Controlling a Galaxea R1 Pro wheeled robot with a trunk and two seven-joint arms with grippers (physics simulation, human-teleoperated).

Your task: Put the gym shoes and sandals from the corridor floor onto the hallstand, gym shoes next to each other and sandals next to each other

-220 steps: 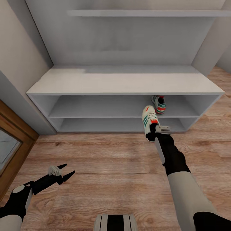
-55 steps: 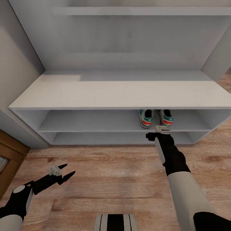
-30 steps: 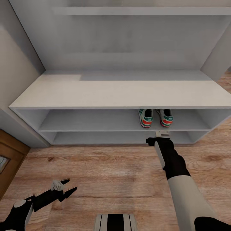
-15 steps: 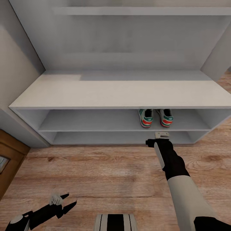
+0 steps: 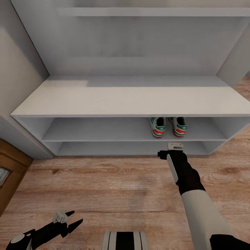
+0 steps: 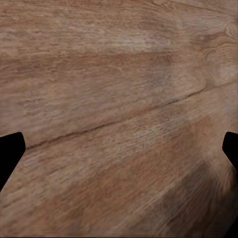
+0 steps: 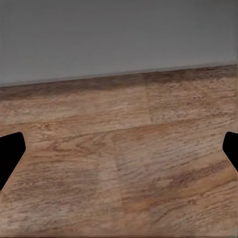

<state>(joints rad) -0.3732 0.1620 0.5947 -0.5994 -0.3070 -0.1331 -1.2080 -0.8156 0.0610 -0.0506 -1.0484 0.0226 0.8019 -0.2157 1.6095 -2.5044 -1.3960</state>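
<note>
Head view, hallstand [image 5: 132, 99]: wide light-grey unit with a flat top, two long shelves under it and a wall shelf higher up; it stands straight ahead of both arms.
Head view, gym shoes [image 5: 168, 126]: two cream sneakers with green stripes and red heels, side by side and close together on the upper shoe shelf, heels facing out; they sit just above and beyond the right gripper, off the floor.
Head view, right gripper [image 5: 166, 150]: at the end of the outstretched right arm, low in front of the lower shelf and below the sneakers; it carries nothing, and from this angle its fingers are hidden by the wrist, so the gap cannot be judged here.
Head view, left gripper [image 5: 76, 218]: low over the corridor floor [image 5: 114, 187], well apart from the hallstand and from the shoes; its two dark fingers are spread apart with nothing between them.
Head view, door frame [image 5: 8, 173]: brown wood, off to the left gripper's outer side.
Left wrist view, corridor floor [image 6: 119, 114]: wood-grain planks lie ahead of the fingers; the fingertips [image 6: 10, 153] sit at opposite edges, wide apart and empty.
Right wrist view, hallstand [image 7: 119, 39]: a flat grey face just beyond the fingers, meeting the plank floor [image 7: 124, 168]; the fingertips [image 7: 10, 153] are spread wide and hold nothing.
</note>
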